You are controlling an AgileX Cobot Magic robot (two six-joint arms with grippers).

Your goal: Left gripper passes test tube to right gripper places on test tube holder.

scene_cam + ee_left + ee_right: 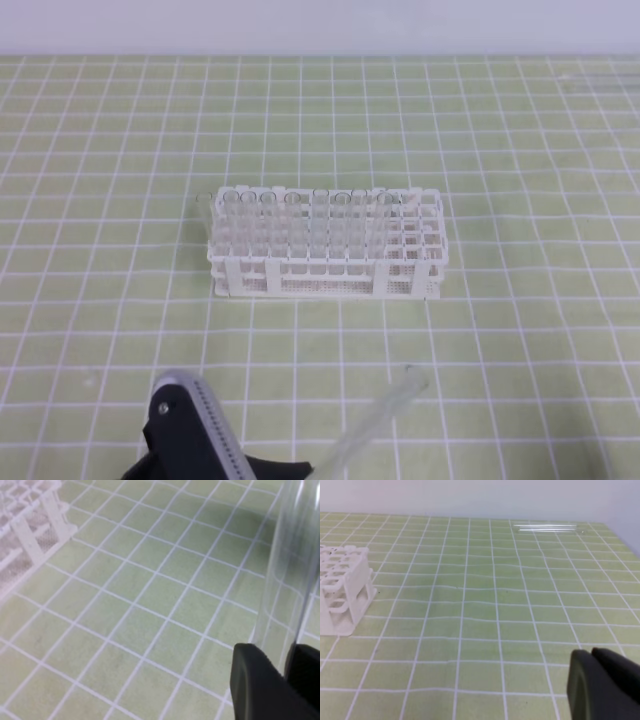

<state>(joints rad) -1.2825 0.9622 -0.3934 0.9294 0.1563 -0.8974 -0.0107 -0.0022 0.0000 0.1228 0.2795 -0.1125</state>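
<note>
The left hand (285,680) is pinching the test tube (292,570) low; the right hand (600,680) is sitting closed and empty; a loose handover risks dropping glass onto the worktop (500,330).

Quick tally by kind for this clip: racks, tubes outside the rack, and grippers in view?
Racks: 1, the rack
Tubes outside it: 2, the held tube and the lying tube on the mat
Grippers: 2, the left gripper and the right gripper
Total: 5
The tubes standing in the rack are too blurred to count.
</note>
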